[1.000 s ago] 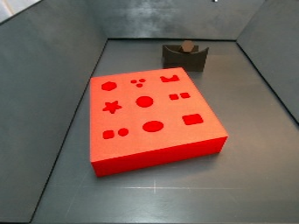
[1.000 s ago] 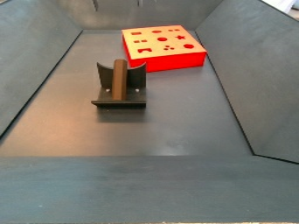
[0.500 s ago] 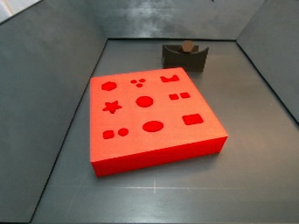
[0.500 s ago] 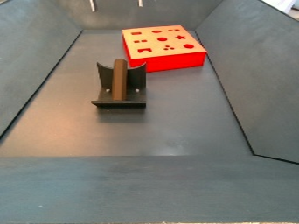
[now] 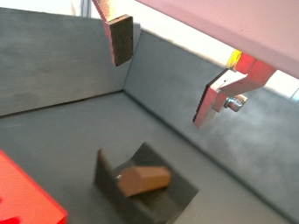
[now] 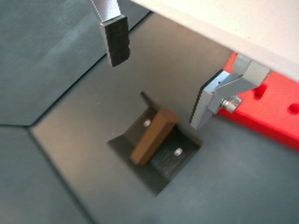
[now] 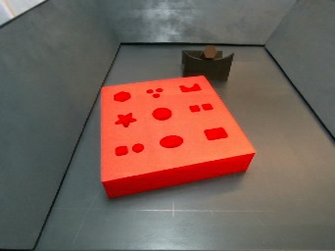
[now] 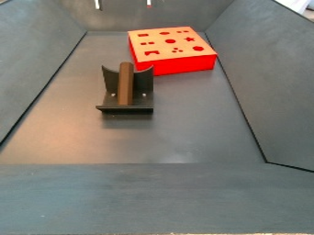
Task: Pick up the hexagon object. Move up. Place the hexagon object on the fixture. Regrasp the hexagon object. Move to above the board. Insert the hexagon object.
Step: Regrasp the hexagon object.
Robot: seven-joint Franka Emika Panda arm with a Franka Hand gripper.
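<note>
My gripper [image 5: 176, 74] hangs high above the fixture [image 5: 146, 185], with its two fingers spread wide and nothing between them; in both wrist views I see one finger [image 5: 121, 38] with its dark pad and the silver plate of the opposite finger [image 6: 211, 99], well apart from each other. In a side view only the two fingertips [image 8: 123, 5] show at the upper edge of the picture, so the gripper [image 8: 123, 5] is far above the floor. Below my open fingers, in both wrist views, the hexagon object [image 5: 143, 180] lies in the notch of the fixture [image 6: 158, 147], leaning against its upright wall, and I am not touching the brown peg [image 6: 155, 140]. In a side view the hexagon object [image 8: 123, 82] stands tilted on the fixture [image 8: 125, 90], its upper end rising above the top of the bracket. In a side view the fixture [image 7: 207, 63] stands near the back wall of the grey bin, with the end of the peg [image 7: 209, 50] just visible over it. The board [image 7: 167, 123] lies flat on the floor, near the fixture but not touching it, with cut-out holes of several shapes in its top. In both wrist views a part of the board [image 6: 271, 101] shows beside the fixture, and its corner [image 5: 26, 196] is apart from the base plate
</note>
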